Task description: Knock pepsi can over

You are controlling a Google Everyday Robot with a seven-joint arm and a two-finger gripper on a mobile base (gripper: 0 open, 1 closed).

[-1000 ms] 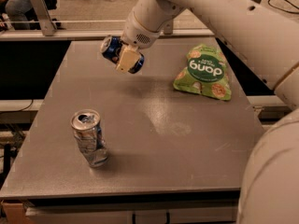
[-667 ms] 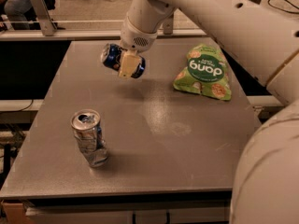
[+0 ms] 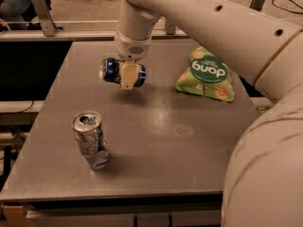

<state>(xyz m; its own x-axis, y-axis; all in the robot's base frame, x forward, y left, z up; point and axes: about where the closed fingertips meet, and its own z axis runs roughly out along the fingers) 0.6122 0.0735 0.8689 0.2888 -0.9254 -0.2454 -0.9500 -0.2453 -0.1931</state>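
The pepsi can (image 3: 110,70) is dark blue with a silver end. It is on its side just above the back middle of the grey table (image 3: 189,141), its silver end pointing left. My gripper (image 3: 128,77) hangs from the white arm directly in front of the can's middle, touching or very close to it, and hides the can's centre. A small shadow lies just under the can.
A dented silver-grey can (image 3: 90,140) stands upright near the front left of the table. A green snack bag (image 3: 207,74) lies at the back right. My arm's large white body (image 3: 265,164) fills the right side. A rail runs behind the table.
The pepsi can has gone from tilted to horizontal. The can and my gripper have shifted toward the front of the table.
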